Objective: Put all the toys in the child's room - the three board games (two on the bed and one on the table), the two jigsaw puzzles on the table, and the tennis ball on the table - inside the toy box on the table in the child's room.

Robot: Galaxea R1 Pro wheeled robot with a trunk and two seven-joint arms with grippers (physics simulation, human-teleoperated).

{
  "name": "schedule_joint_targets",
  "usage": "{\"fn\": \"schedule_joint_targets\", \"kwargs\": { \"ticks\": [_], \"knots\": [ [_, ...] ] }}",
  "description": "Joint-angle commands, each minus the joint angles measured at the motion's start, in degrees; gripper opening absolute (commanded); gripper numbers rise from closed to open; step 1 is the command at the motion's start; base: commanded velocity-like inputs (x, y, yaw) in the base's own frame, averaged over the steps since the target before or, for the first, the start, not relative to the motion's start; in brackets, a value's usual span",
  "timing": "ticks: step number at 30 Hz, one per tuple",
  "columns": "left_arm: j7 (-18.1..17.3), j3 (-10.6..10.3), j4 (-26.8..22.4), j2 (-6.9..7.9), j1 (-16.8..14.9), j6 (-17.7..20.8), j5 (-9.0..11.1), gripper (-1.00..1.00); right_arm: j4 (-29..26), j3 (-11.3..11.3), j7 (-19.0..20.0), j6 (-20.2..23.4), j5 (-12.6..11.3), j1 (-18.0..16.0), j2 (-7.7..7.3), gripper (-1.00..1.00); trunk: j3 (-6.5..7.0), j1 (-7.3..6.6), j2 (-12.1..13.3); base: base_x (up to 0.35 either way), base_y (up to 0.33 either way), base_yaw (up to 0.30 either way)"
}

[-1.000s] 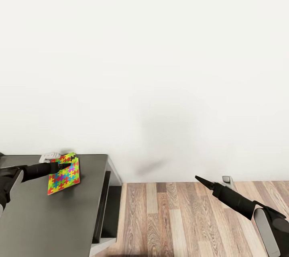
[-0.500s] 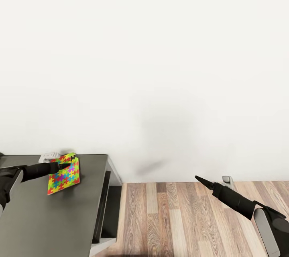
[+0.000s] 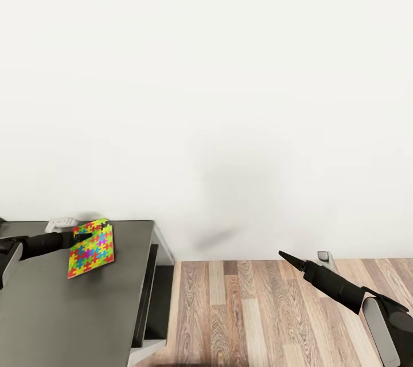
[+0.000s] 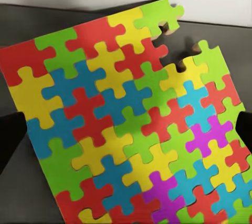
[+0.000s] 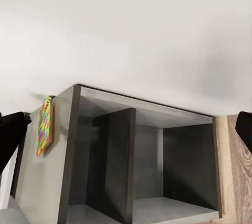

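While the black left arm reaches in level from the left edge of the head view, its left gripper (image 3: 85, 235) points at the multicoloured flat jigsaw puzzle (image 3: 91, 248), which lies near the back edge of the dark grey table (image 3: 74, 309) at lower left. In the left wrist view the puzzle (image 4: 126, 124) spans the frame with a dark fingertip at each side edge, so the jaws stand apart. At lower right, the right arm slants up-left over the wood-plank floor (image 3: 252, 315); its right gripper (image 3: 285, 256) tapers to a point, yet the right wrist view shows its fingertips wide apart.
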Motion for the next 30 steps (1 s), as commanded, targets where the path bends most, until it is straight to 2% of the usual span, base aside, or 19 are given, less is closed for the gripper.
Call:
{"fn": "schedule_joint_targets", "kwargs": {
  "ticks": [1,7,10,14,30],
  "knots": [
    [-0.3,0.3,0.0,0.04,0.0,0.5,-0.2,1.0,0.0,0.0,0.1,0.3,-0.2,0.0,0.0,1.0,-0.09,0.03,-0.1,0.0,0.0,0.0],
    [1.7,2.0,0.0,0.21,0.0,0.5,-0.3,1.0,0.0,0.0,0.1,0.3,-0.2,0.0,0.03,1.0,-0.09,0.03,-0.1,0.0,0.0,0.0],
    [4.8,3.3,0.0,0.23,0.0,0.4,-0.3,1.0,0.0,0.0,0.1,0.3,-0.2,0.0,0.03,1.0,-0.09,0.03,-0.1,0.0,0.0,0.0],
    [7.7,3.9,0.0,0.07,0.0,0.2,-0.4,1.0,0.0,0.0,0.1,0.3,-0.3,0.0,0.03,1.0,-0.09,0.03,-0.1,0.0,0.0,0.0],
    [9.3,3.9,0.0,-0.81,-0.1,0.4,-0.6,1.0,-0.3,0.1,0.1,0.3,-0.3,0.0,0.03,1.0,-0.26,0.03,-0.1,0.0,0.0,0.0]
  ]
}}
